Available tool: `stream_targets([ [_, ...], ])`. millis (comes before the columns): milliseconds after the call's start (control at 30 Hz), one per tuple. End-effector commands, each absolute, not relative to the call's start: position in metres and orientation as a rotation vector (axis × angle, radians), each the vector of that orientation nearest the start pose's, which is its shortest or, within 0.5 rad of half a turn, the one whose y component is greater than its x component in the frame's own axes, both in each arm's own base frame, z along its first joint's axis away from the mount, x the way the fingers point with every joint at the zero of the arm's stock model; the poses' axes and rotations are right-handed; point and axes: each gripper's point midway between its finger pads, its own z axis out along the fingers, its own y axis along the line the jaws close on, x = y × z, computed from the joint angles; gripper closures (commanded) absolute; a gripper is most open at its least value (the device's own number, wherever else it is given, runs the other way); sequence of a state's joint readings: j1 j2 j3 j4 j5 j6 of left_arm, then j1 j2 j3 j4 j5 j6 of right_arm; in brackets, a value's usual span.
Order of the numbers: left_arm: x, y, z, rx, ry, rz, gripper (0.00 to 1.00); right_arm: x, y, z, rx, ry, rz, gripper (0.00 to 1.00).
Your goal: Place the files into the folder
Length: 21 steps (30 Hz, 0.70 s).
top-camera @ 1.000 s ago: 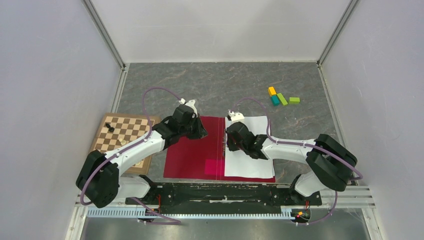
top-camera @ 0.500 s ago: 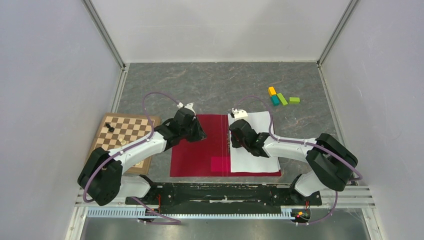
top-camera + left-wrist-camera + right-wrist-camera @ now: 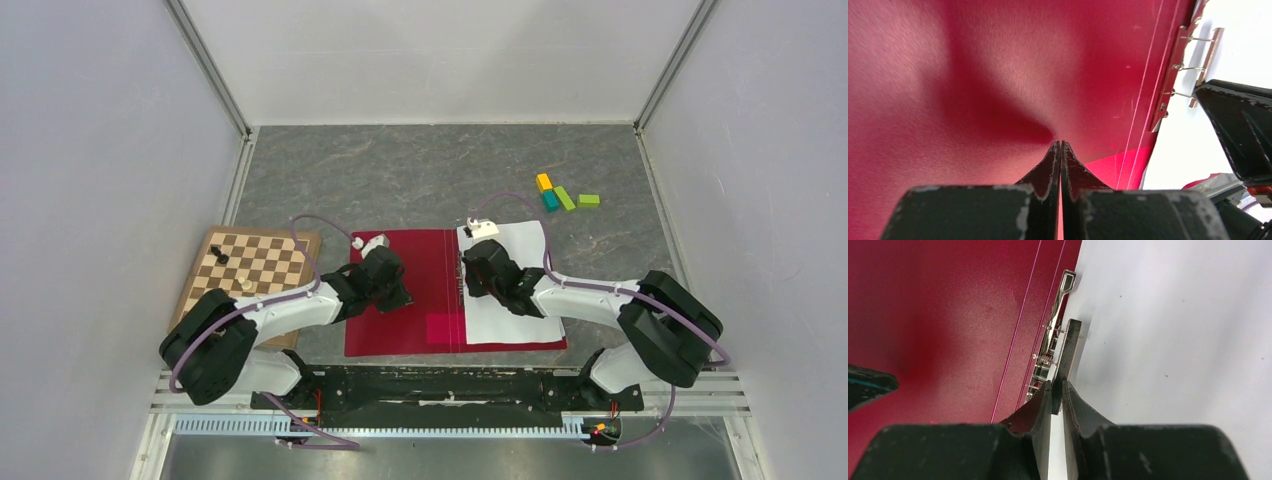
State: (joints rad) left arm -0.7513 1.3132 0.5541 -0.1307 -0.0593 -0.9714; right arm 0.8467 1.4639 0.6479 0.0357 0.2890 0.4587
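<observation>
The red folder (image 3: 420, 265) lies open and flat on the table, with the white files (image 3: 515, 290) on its right half. My left gripper (image 3: 398, 298) is shut and empty, its tips (image 3: 1060, 144) resting against the bare left flap (image 3: 973, 75). A pink square (image 3: 440, 328) shows near the spine. The right gripper (image 3: 468, 285) is at the spine. In the right wrist view the right gripper (image 3: 1057, 385) is shut on a black bar (image 3: 1069, 350) of the metal clip (image 3: 1050, 347), which stands along the files' (image 3: 1173, 330) left edge.
A wooden chessboard (image 3: 250, 270) with a few pieces lies left of the folder, under the left arm. Several coloured blocks (image 3: 562, 195) sit at the back right. Grey walls close in both sides of the table.
The folder and files have slid right. My left gripper has moved nearer along the left flap. The right gripper has shifted slightly right, staying at the clip.
</observation>
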Motion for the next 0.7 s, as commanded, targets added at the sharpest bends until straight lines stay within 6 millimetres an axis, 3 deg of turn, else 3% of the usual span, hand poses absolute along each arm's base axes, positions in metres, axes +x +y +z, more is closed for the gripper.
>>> stream_targets([
  [0, 0.215, -0.231, 0.019, -0.541, 2.534, -0.579, 0.97, 0.234, 0.227, 0.013, -0.401, 2.415, 0.280, 0.86],
  [200, 0.207, -0.230, 0.002, -0.685, 2.573, -0.487, 0.98, 0.226, 0.225, 0.007, -0.417, 2.426, 0.288, 0.88],
  [667, 0.207, -0.236, 0.005, -0.753, 2.538, -0.507, 0.98, 0.220, 0.224, 0.005, -0.407, 2.404, 0.333, 0.88],
])
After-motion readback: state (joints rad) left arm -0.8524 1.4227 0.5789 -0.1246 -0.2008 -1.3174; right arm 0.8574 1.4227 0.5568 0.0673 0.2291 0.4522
